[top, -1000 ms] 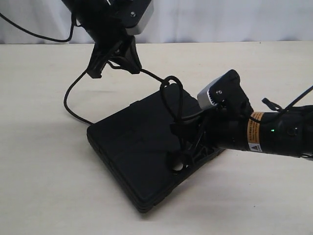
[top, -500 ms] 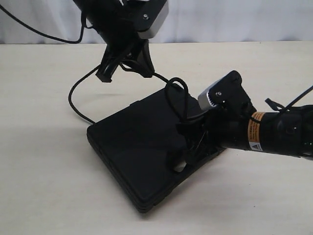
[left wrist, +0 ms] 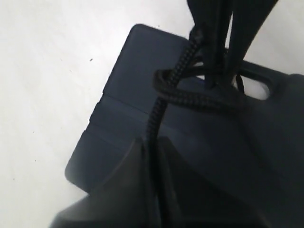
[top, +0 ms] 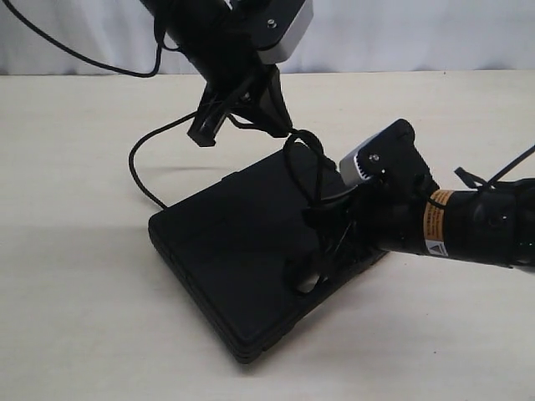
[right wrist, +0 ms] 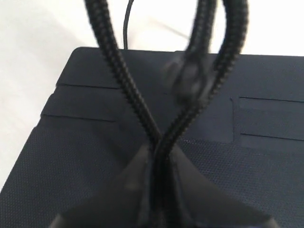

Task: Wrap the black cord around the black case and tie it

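Observation:
The black case (top: 234,259) lies flat on the table, its handle slot (top: 306,282) toward the right arm. The black cord (top: 142,171) curves over the table at the case's far left, rises to my left gripper (top: 280,125) above the case's far edge, then loops (top: 303,167) down to my right gripper (top: 322,221) over the case's right part. In the left wrist view the left gripper (left wrist: 151,142) is shut on the cord (left wrist: 183,95). In the right wrist view the right gripper (right wrist: 159,152) is shut on two crossing strands of cord (right wrist: 118,71) above the case (right wrist: 71,156).
The beige table (top: 75,317) surrounds the case, with a white curtain (top: 418,33) behind its far edge. A thin robot cable (top: 50,46) hangs at the back left, and another runs by the right arm (top: 468,225).
My left gripper has moved right along the case's far edge, carrying the cord; the grippers are now closer together. The right gripper stays where it was.

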Available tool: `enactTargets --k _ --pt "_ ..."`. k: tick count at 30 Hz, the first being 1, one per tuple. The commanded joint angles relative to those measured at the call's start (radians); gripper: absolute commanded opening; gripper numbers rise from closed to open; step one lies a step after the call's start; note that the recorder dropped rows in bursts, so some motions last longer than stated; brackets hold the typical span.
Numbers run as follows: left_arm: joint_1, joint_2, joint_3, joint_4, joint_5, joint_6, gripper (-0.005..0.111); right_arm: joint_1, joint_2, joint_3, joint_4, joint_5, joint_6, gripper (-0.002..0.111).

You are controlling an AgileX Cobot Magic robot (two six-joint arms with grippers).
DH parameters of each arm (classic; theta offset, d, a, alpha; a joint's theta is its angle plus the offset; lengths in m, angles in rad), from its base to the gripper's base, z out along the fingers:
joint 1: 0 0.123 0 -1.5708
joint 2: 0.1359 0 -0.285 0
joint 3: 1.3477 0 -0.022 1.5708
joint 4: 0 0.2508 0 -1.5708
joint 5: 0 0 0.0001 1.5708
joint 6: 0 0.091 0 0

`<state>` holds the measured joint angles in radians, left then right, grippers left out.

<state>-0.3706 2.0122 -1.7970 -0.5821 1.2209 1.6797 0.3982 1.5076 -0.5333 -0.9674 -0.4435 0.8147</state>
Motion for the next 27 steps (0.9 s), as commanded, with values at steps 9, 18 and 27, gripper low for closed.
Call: enactTargets --k 9,18,27 --pt "-0.004 -0.007 0.080 -0.113 0.000 0.047 0.000 -0.002 -0.005 0.000 0.100 0.008 -0.040 0.005" --pt "-0.004 -0.007 0.080 -0.274 0.000 0.056 0.000 -0.002 -0.005 0.000 0.100 0.050 -0.005 0.019" --pt "-0.004 -0.005 0.080 -0.268 0.000 0.056 0.000 -0.002 -0.026 0.000 0.100 0.082 0.061 0.062"
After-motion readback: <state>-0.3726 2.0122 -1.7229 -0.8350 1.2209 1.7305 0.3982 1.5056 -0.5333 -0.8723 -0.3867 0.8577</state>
